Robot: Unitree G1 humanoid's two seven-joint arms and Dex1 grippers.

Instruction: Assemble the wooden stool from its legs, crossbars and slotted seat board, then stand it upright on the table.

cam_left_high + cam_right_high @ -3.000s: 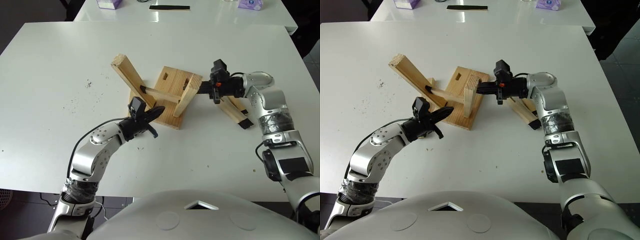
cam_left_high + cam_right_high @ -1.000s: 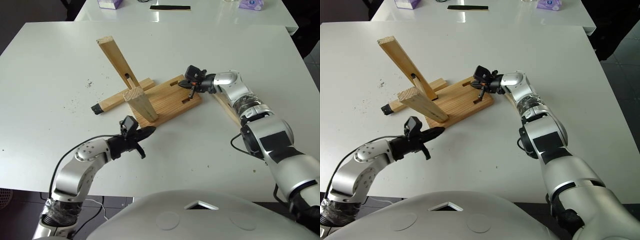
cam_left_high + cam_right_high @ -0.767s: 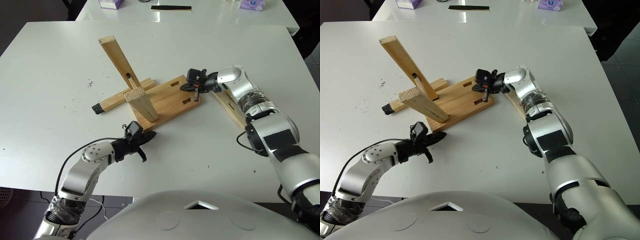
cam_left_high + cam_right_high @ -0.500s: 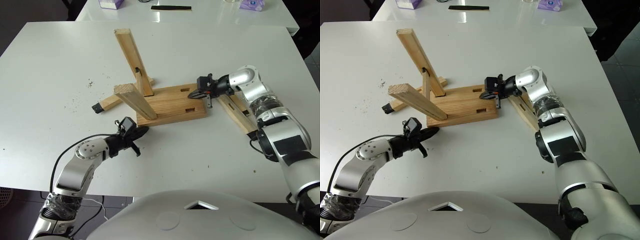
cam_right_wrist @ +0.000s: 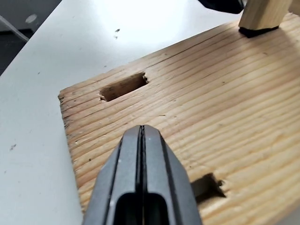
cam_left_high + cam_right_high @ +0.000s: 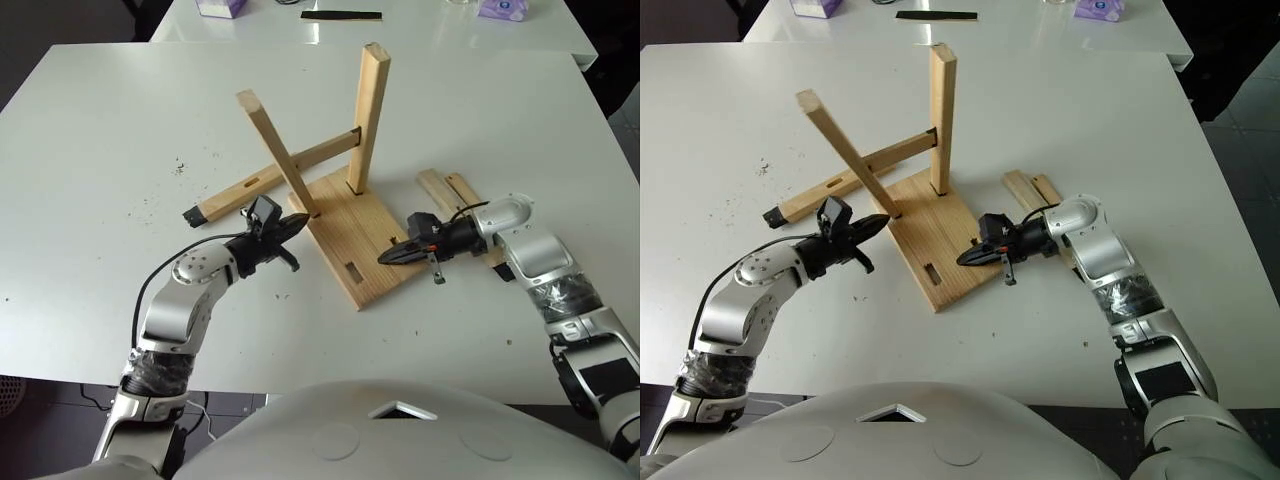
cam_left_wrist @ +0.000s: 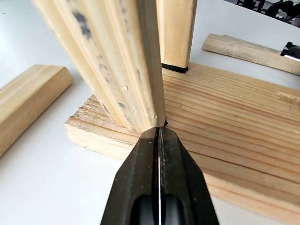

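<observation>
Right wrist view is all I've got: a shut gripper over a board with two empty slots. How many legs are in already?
Observer: Two, an upright leg and a leaning leg, with a crossbar between them.
Operator: What's the dark thing beside the leg foot?
Observer: The left gripper, shut, tip at the leaning leg's foot.
Operator: Any spare parts?
Observer: Yes, loose pieces lie on the table just right of the seat board.

Head pair looks down over table point(image 6: 100, 150); both wrist cameras closely face seat board point(image 6: 372, 243).
</observation>
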